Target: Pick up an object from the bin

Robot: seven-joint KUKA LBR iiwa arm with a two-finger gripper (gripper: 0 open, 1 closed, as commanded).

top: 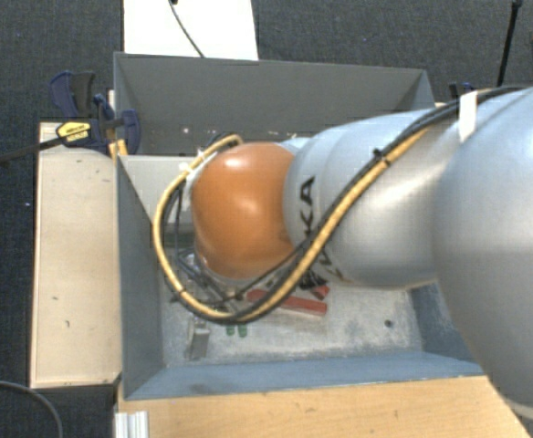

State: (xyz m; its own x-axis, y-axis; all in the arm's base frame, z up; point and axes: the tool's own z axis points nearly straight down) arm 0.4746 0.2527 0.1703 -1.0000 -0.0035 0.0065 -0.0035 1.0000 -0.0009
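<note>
The gripper's dark body [201, 286] shows just under the orange cover, low over the front left of the bin floor. A flat red-orange thing [294, 304] lies on the floor right beside it, partly hidden by the arm and cable. Two small green tips [237, 331] poke out just in front of the gripper. A small grey metal piece [198, 338] lies a little to their left, near the front wall. I cannot tell whether anything sits between the fingers.
The big silver arm comes in from the right and hides most of the bin's middle and right. A yellow-black cable loops round the orange cover on the left. Bare speckled floor shows along the front right.
</note>
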